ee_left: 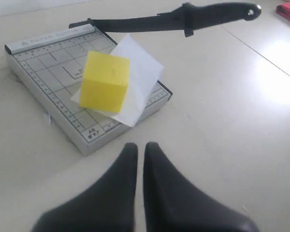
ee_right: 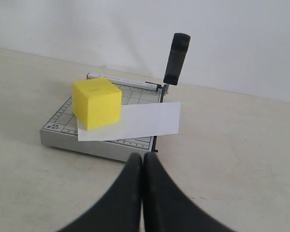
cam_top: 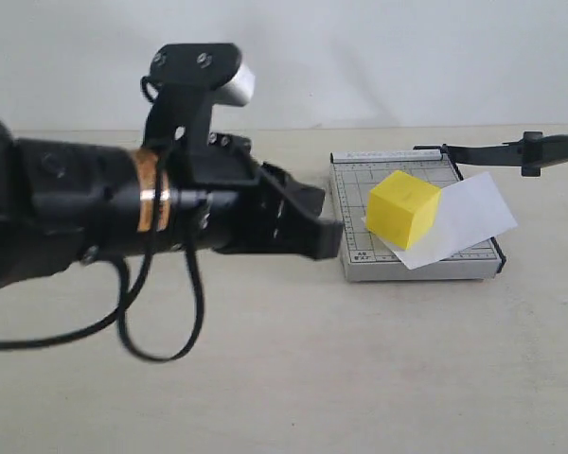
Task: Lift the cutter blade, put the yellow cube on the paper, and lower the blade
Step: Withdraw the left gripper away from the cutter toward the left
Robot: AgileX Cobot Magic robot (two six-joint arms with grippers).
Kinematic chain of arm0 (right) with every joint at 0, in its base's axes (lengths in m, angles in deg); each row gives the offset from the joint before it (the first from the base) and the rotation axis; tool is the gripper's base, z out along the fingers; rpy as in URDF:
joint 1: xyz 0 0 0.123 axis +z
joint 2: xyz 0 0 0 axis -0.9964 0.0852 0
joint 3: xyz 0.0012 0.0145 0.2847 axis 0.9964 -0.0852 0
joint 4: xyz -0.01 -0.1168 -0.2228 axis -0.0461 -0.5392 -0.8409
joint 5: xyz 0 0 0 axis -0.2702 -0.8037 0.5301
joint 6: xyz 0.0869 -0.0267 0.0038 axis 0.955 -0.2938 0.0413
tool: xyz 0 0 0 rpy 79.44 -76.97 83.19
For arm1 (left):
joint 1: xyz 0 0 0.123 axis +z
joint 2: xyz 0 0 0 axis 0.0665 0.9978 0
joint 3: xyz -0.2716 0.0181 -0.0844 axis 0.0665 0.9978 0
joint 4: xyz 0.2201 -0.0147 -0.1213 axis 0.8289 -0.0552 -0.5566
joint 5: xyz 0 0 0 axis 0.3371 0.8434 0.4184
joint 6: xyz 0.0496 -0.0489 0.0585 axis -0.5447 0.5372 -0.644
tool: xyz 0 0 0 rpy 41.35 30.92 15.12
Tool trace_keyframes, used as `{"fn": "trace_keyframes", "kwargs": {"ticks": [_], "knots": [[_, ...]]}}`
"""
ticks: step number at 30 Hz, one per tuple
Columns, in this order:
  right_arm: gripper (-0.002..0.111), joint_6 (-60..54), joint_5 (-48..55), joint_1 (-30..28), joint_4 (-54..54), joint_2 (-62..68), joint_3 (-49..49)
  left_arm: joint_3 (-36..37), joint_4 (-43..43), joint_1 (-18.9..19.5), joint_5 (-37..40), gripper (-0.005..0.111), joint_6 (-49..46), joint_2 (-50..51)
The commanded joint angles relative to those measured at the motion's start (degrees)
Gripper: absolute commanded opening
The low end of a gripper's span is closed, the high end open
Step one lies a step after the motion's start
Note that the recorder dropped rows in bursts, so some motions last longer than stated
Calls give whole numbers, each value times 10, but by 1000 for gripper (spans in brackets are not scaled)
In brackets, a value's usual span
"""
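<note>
Exterior view: the yellow cube sits on the paper, and the cutter blade stands raised. Left wrist view: the left gripper is closed together, empty. Right wrist view: the right gripper is likewise closed and empty. Only lowering the cutter blade seems left.

the right gripper fills the foreground of the frame, its two black fingers pressed together with no gap showing. beyond it, at mid-frame, the grey gridded cutter base sits on a pale table. the paper lies across the base (a little askew to the grid), one end reaching past the cutting edge. the yellow cube stands on the paper's other end. the cutter blade is raised, its thick handle up against the white wall.
</note>
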Motion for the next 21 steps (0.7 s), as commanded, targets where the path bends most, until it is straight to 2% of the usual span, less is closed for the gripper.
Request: {"fn": "trace_keyframes", "kwargs": {"ticks": [1,4,8,11,14,21], "knots": [[0,0,-2,0,2,-3,0,116,-23,-1,-96,5,6,-65],[0,0,-2,0,2,-3,0,210,-37,-1,-175,5,2,-100],[0,1,-2,0,2,-3,0,300,-97,-1,-263,5,-38,-126],[0,1,-2,0,2,-3,0,350,-98,-1,-343,5,-45,-142],[0,1,-2,0,2,-3,0,373,-98,-1,-354,5,-45,-152],[0,1,-2,0,2,-3,0,374,-94,-1,-354,5,-45,-152]]}}
